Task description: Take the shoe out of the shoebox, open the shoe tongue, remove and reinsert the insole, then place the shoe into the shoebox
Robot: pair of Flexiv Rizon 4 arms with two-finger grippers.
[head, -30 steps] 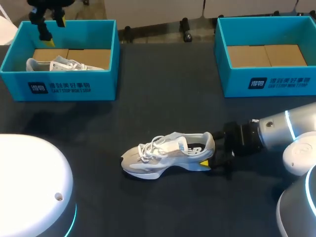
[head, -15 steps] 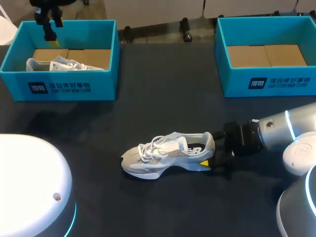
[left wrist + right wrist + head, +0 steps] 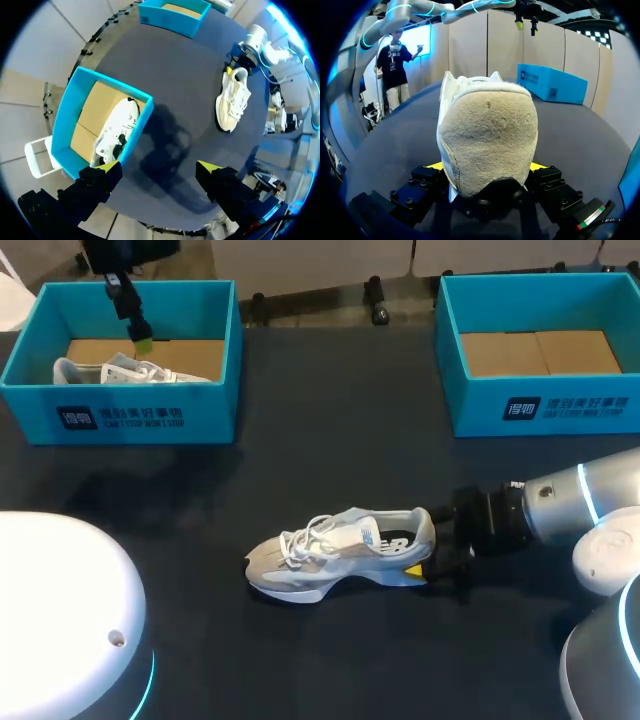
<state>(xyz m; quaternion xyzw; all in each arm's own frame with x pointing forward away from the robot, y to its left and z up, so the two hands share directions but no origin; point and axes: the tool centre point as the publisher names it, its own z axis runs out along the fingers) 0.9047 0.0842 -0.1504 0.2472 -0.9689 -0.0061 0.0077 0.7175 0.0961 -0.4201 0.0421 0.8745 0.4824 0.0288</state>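
Observation:
A white and grey sneaker (image 3: 340, 548) stands upright on the dark table, toe to the left. My right gripper (image 3: 432, 562) is shut on its heel; in the right wrist view the suede heel (image 3: 487, 132) fills the gap between the yellow fingertips (image 3: 538, 165). My left gripper (image 3: 138, 330) hangs open above the left blue shoebox (image 3: 150, 420), with nothing between its fingers (image 3: 106, 168). A second white sneaker (image 3: 117, 129) lies inside that box. From the left wrist, the table sneaker (image 3: 231, 100) shows far ahead.
An empty blue shoebox (image 3: 545, 405) with a cardboard floor stands at the back right. My left arm's white housing (image 3: 60, 610) fills the near left corner. Bare dark table lies between the boxes and the sneaker.
My left gripper has moved right and down over the left shoebox. The right gripper and the sneaker have stayed put.

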